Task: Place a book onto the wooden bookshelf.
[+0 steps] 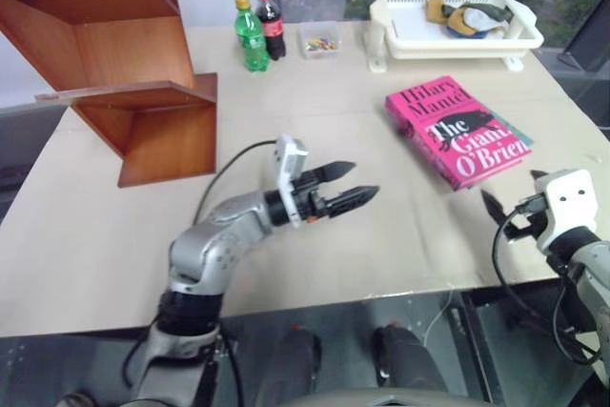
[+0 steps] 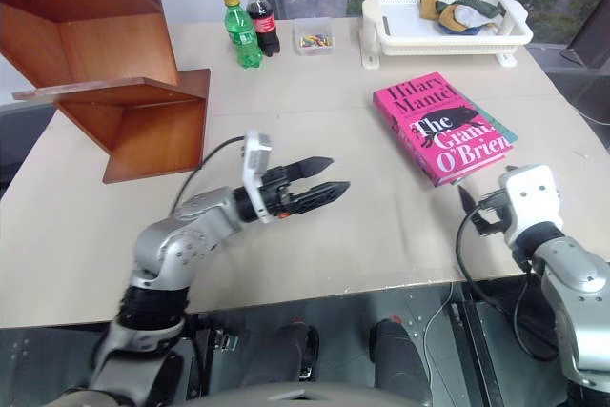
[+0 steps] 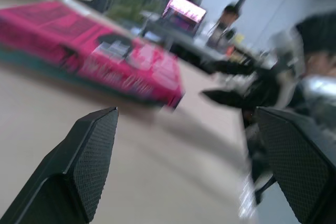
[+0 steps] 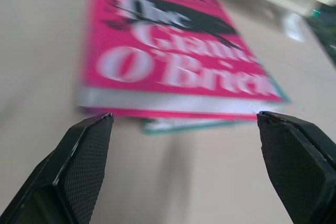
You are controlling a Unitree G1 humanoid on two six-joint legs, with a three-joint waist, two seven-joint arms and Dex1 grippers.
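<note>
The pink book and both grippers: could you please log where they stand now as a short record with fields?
book: pink book lies flat on the table, on top of a teal book
left gripper: left gripper open, above the table, pointing toward the book
right gripper: right gripper open, facing the book's near edge, not touching
wooden bookshelf: wooden bookshelf on the table's far left, books in its upper part

Beneath the bright pink hardback book (image 1: 457,131), only a teal edge of another book (image 1: 522,136) visible. Reddish-brown wooden bookshelf (image 1: 105,54) cut off at top and left. Contents of small clear plastic box (image 1: 318,41) too small to tell.
</note>
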